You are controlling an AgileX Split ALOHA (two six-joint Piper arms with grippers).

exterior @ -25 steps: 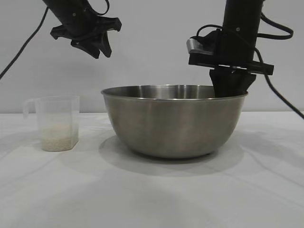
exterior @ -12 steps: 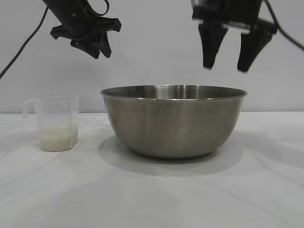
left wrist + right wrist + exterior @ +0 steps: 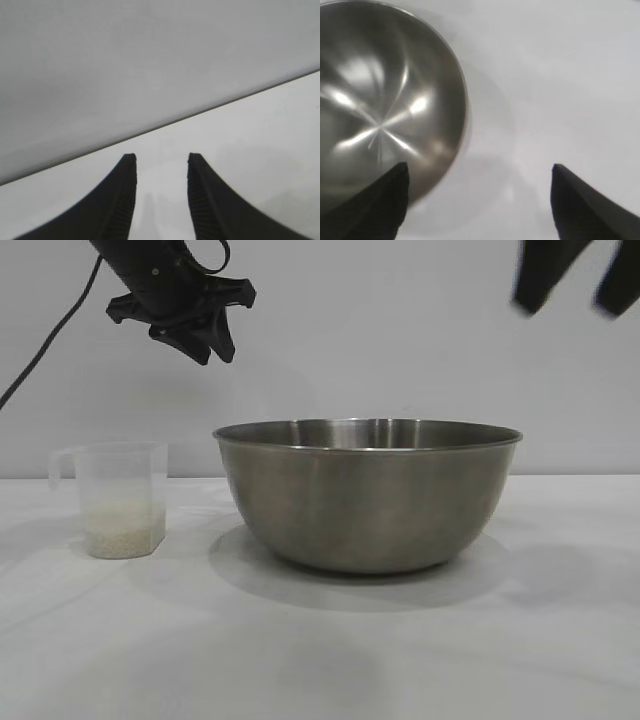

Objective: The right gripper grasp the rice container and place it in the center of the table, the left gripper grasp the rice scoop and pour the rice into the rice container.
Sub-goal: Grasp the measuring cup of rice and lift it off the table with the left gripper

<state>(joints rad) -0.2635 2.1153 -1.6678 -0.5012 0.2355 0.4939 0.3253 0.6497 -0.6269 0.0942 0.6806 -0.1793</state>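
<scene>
On the table point(image 3: 320, 660), near its middle, stands the rice container point(image 3: 366, 495), empty inside. High above its right side hangs the right gripper point(image 3: 578, 280) (fingers spread wide, nothing between them). Upper left, the left gripper point(image 3: 208, 343) hovers, narrowly parted, empty. Below it sits the rice scoop point(image 3: 121, 498), holding rice point(image 3: 123, 530).

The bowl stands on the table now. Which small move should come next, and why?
Probably the left gripper should come down toward the scoop. The bowl sits free mid-table and empty, the right gripper is open, high above it at the side, and the rice is in the scoop, which stands untouched below the left gripper, whose fingers hold nothing.
</scene>
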